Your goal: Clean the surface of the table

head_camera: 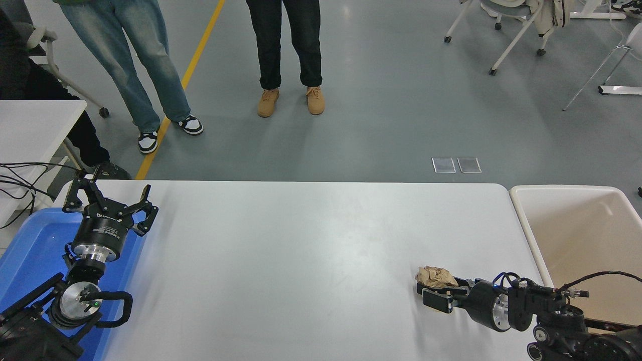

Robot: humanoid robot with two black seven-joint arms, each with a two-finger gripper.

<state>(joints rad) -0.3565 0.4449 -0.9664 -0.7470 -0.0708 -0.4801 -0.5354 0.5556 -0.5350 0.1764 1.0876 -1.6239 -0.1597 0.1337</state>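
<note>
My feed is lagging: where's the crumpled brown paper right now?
In the head view, the crumpled brown paper is at the table surface's near right, in the right gripper's jaws, left of the cream bin.

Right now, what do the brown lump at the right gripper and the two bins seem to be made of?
The brown lump: probably crumpled kraft paper, matte and creased. The blue bin and the cream bin: likely moulded plastic, smooth with rounded rims; the blue one has a slight sheen.

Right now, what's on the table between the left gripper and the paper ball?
Nothing: in the head view, only bare table separates the left gripper from the paper ball.
</note>
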